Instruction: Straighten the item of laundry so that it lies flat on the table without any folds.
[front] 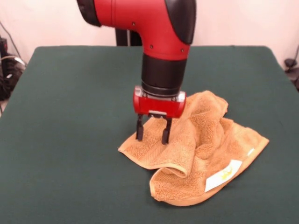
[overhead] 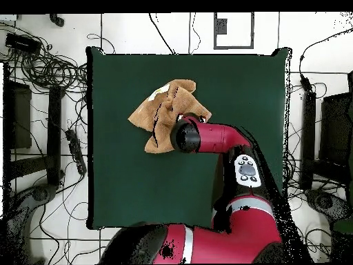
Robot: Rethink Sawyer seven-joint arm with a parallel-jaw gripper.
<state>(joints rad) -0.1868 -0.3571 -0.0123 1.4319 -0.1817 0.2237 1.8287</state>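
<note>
The orange-tan towel (front: 201, 144) lies crumpled and folded over itself on the green table (front: 70, 116), right of centre in the front view. Its white label with yellow print (front: 224, 175) shows at the near right edge. A flat corner sticks out to the left. My gripper (front: 152, 139) points straight down over that flat corner, open, with its fingertips (front: 139, 137) at or just above the cloth and nothing between them. In the overhead view the towel (overhead: 162, 110) sits in the table's upper middle, and the arm's wrist (overhead: 187, 135) covers the gripper and the towel's lower right part.
Bare green felt (overhead: 227, 90) surrounds the towel on all sides. Cables and dark equipment (overhead: 41, 69) lie on the floor around the table. The red arm (overhead: 234, 165) reaches in from the bottom of the overhead view.
</note>
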